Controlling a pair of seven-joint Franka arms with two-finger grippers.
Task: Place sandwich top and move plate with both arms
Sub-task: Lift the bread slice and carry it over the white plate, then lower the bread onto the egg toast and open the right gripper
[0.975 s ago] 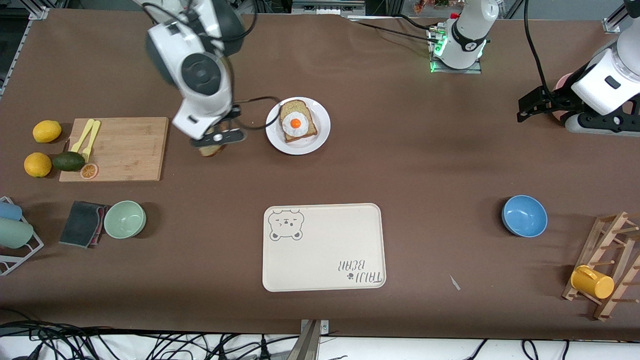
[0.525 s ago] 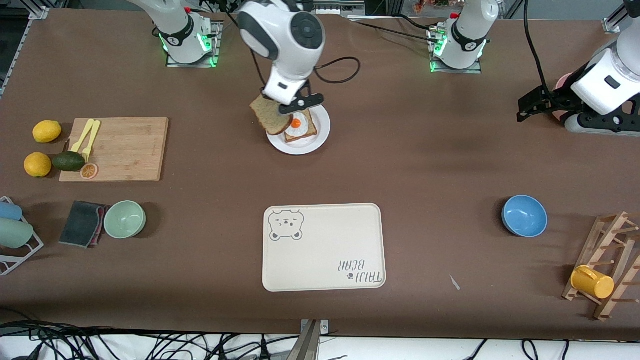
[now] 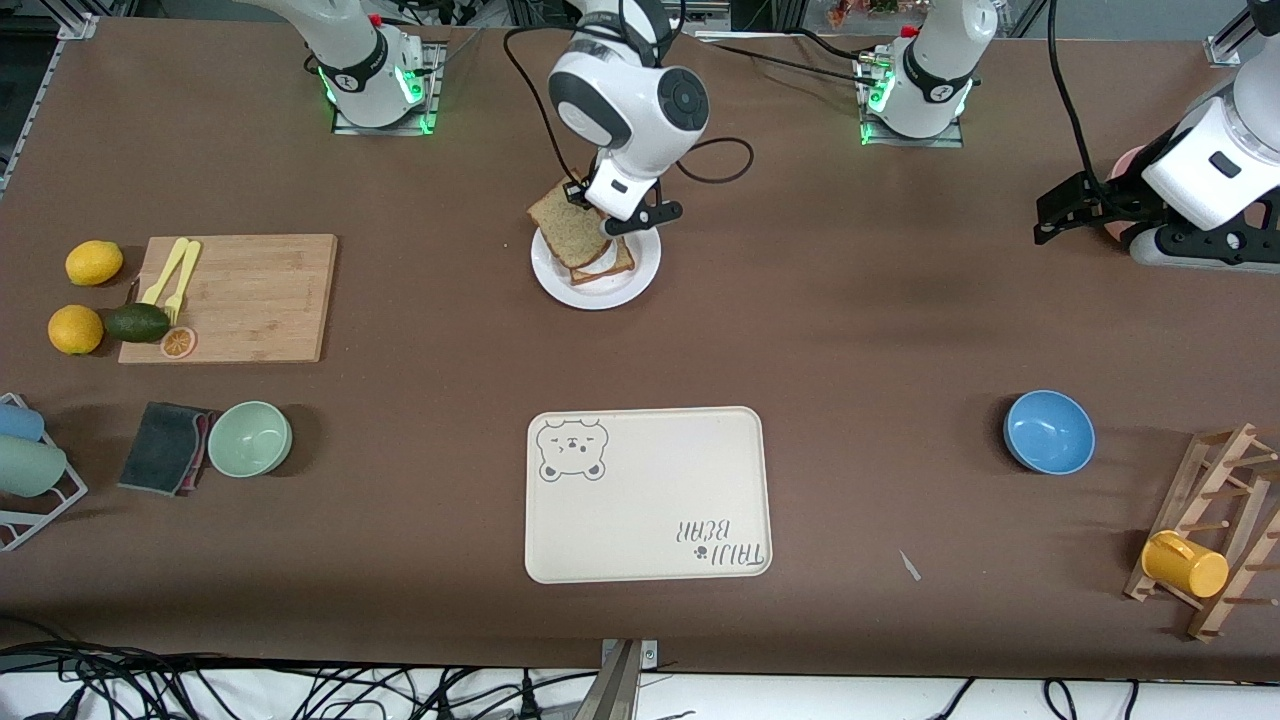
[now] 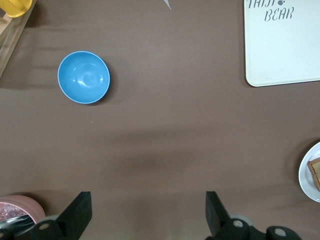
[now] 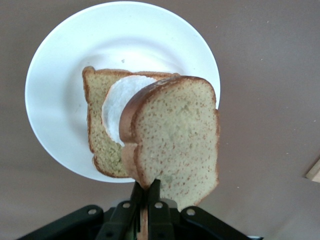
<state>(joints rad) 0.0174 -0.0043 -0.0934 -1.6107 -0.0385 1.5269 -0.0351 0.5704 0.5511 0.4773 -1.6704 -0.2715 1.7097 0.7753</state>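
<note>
Broadly, the brown worktop (image 3: 860, 330) carried a cream tray (image 3: 648, 494) nearest the front camera, and farther from that camera the white plate (image 3: 640, 272) with an egg-topped slice (image 5: 102, 135) on it. The right tool (image 3: 618, 214) hung over the plate, its fingers clamped on one edge of the top (image 5: 175, 135), which sat tilted above the egg slice, overlapping it but not squared to it. The left tool (image 4: 147, 220) waited over bare worktop toward its own end, fingers spread wide and holding nothing. Done well, this step probably called for levelling the top, lining its crust up with the slice beneath, and lowering until bread met egg before the fingers let go; a release from height or at a tilt risked the top sliding off onto the plate. Only then would both tools need the plate rim.
</note>
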